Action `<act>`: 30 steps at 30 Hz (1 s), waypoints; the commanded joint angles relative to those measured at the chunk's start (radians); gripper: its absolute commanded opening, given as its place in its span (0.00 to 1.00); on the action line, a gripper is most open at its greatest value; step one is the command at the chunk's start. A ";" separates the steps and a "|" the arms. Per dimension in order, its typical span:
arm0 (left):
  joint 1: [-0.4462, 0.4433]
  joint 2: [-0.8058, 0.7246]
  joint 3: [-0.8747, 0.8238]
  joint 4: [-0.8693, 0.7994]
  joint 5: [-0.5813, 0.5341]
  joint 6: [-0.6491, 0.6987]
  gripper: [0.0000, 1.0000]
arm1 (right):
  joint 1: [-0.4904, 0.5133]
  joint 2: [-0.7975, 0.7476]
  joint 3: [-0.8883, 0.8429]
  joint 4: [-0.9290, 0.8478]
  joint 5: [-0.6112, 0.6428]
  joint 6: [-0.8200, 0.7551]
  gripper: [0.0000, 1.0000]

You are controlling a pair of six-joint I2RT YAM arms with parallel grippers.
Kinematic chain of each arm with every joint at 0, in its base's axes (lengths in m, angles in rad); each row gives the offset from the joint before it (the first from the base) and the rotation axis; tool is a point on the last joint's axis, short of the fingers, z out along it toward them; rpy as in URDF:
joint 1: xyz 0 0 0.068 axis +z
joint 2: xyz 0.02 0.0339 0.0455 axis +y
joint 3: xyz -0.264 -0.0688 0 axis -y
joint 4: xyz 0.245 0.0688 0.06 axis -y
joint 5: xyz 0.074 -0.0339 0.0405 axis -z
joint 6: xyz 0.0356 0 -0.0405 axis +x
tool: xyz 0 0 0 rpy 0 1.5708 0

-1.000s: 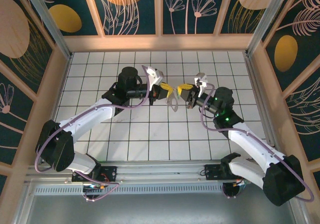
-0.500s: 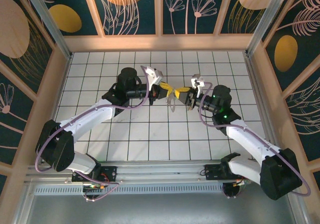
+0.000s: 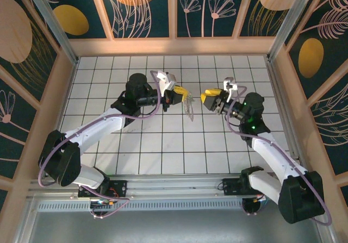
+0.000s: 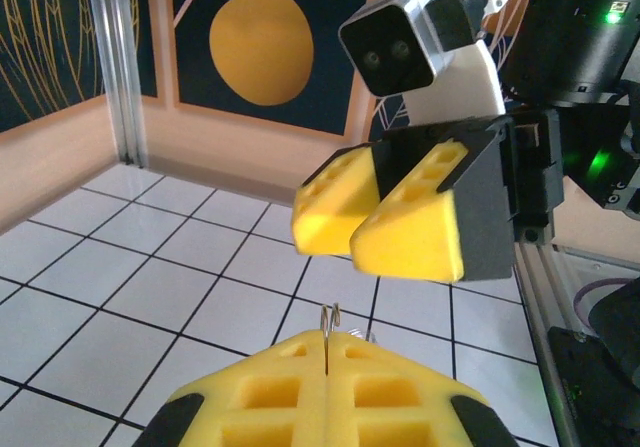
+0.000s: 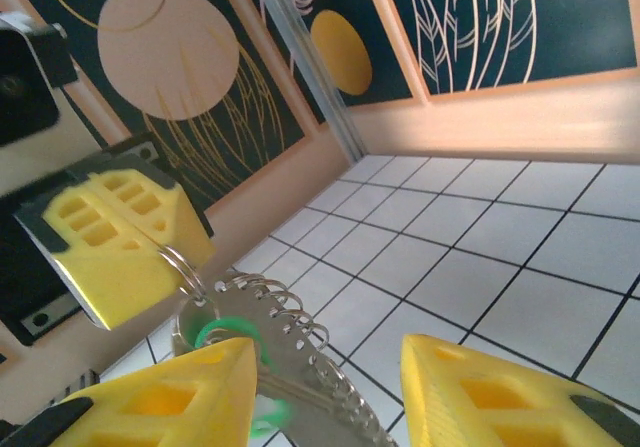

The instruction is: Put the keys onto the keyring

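Since 0.5 s ago the right gripper (image 3: 204, 97) has drawn back to the right, opening a gap to the left gripper (image 3: 186, 95); before, they met tip to tip. Its jaws stand wide apart and hold nothing. The left gripper is pinched tight on the keyring (image 3: 190, 108), which hangs above the desk (image 3: 163, 145). The keys (image 5: 300, 377), 1 of them green-headed, dangle from it.
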 commanded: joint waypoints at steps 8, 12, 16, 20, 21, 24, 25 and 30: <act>0.026 0.022 -0.004 0.189 0.109 -0.080 0.00 | -0.006 0.011 0.015 0.147 0.004 0.094 0.44; 0.051 0.046 -0.008 0.279 0.157 -0.158 0.00 | -0.007 0.063 0.033 0.226 0.004 0.128 0.45; 0.060 0.071 0.003 0.326 0.178 -0.212 0.00 | -0.006 0.127 0.042 0.347 -0.037 0.183 0.46; 0.068 0.105 0.014 0.380 0.196 -0.286 0.00 | -0.001 0.183 0.046 0.466 -0.070 0.238 0.50; 0.068 0.112 0.014 0.398 0.199 -0.305 0.00 | 0.003 0.194 0.047 0.486 -0.076 0.247 0.51; 0.070 0.131 0.014 0.451 0.209 -0.358 0.00 | 0.015 0.216 0.051 0.519 -0.079 0.261 0.51; 0.069 0.137 0.014 0.469 0.212 -0.375 0.00 | 0.021 0.222 0.053 0.524 -0.079 0.262 0.50; 0.070 0.149 0.013 0.507 0.211 -0.414 0.00 | 0.051 0.240 0.054 0.543 -0.090 0.264 0.46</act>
